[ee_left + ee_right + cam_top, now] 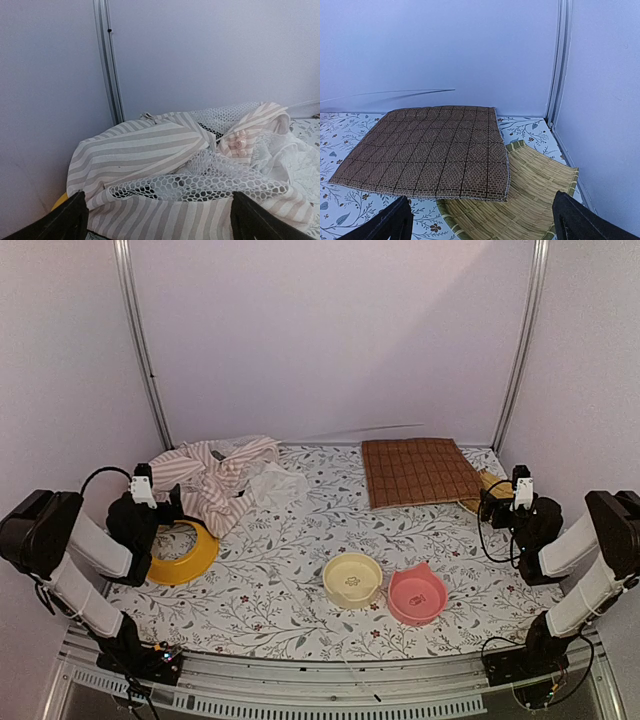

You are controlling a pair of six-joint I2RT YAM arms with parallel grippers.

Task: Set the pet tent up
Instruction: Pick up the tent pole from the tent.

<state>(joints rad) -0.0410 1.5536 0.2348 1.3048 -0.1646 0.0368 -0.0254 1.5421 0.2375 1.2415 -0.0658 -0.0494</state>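
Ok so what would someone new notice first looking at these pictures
The crumpled pink-and-white striped pet tent heaped at the back left catches the eye first, not yet standing. Then the brown quilted mat lying flat at the back right, and a cream bowl and pink bowl side by side near the front.

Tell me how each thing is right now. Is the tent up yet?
pet tent: collapsed in a crumpled heap
brown mat: flat, corner over the bamboo mat
bamboo mat: flat, partly covered
cream bowl: upright, empty
pink bowl: upright, empty
yellow ring: flat, partly behind the left arm
left gripper: open, empty
right gripper: open, empty
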